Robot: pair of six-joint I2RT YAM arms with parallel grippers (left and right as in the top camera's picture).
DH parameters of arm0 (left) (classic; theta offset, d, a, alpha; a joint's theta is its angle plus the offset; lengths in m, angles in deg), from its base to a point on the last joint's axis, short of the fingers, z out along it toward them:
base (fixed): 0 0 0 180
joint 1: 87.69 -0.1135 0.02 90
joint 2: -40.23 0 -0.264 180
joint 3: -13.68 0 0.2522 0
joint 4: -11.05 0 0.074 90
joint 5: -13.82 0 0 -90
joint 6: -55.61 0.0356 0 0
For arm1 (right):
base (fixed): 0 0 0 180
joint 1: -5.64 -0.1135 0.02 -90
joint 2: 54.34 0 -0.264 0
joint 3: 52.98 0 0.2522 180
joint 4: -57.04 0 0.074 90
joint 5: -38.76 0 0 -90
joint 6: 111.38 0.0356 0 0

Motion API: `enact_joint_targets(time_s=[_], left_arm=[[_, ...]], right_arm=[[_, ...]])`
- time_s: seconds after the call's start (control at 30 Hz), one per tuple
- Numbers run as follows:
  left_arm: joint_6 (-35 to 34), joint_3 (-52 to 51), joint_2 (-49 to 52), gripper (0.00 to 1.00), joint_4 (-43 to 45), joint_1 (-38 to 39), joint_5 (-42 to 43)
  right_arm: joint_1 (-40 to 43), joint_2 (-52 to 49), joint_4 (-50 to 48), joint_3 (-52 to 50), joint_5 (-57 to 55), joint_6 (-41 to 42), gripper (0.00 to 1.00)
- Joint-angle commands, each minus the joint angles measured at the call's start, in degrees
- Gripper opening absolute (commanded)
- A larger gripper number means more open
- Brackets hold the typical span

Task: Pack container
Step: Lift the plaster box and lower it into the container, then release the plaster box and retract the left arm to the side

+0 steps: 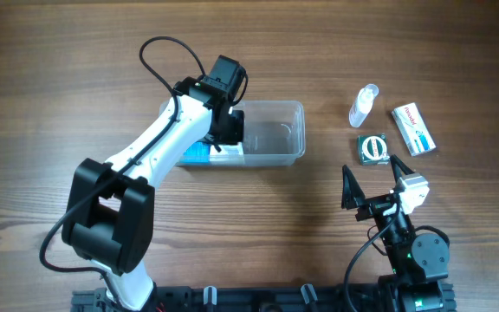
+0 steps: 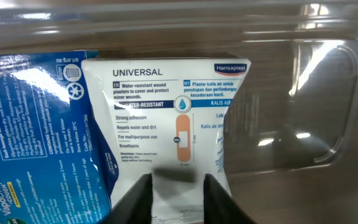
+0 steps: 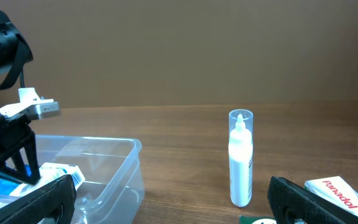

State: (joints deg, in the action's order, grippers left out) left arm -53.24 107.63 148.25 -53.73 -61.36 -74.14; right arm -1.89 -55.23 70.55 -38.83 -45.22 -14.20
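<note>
Reaching into the left half of the container point(image 1: 280, 134), the left arm has its pincer point(image 2: 178, 198) pressed onto the near end of a white plaster packet point(image 2: 166, 106). The two fingers point(image 2: 135, 202) stand a narrow gap apart with the packet between them, and the packet narrows toward that grip. The printed face of the packet is turned to the left wrist camera. A blue box point(image 2: 36, 137) lies just beside the packet on its left, also inside the tub. The tub's right half is bare clear plastic.

The container sits near the middle of the wooden tabletop point(image 1: 59, 87), its long side running left to right, with the white arm crossing over its left end.

Well apart from the tub, on the right side of the tabletop, three things stand near one another. A small clear spray bottle point(image 1: 364, 104) is upright. A white and red box point(image 1: 413, 128) lies flat just to the bottle's right. A small green square pack point(image 1: 372, 147) sits just in front of the bottle.

The right pincer point(image 1: 373, 180) is spread wide and grips nothing. It hangs just in front of the green pack, and its fingers point toward the far side of the tabletop.
</note>
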Motion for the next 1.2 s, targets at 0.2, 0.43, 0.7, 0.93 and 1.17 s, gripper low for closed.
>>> enact_joint_targets(time_s=[0.2, 0.43, 0.7, 0.93, 1.17], left_arm=[[-2.97, -0.59, 0.76, 0.04, 2.23, 0.48, -1.68], [-3.08, -7.67, 0.85, 0.04, 10.64, 0.57, -1.70], [-3.06, -13.14, 1.31, 0.04, 16.90, 0.52, -1.95], [-3.06, -13.11, 1.33, 0.04, 17.18, 0.52, -2.54], [-3.06, -13.14, 1.51, 0.05, 17.44, 0.52, -2.60]], right_arm=[[0.37, 0.24, -0.24, -0.09, 0.92, -1.01, 1.00], [0.37, 0.24, -0.22, -0.09, 0.92, -1.03, 1.00], [0.37, 0.24, -0.24, -0.09, 0.92, -1.03, 1.00], [0.37, 0.24, -0.24, -0.09, 0.92, -1.03, 1.00], [0.37, 0.24, -0.24, -0.09, 0.92, -1.03, 1.00]])
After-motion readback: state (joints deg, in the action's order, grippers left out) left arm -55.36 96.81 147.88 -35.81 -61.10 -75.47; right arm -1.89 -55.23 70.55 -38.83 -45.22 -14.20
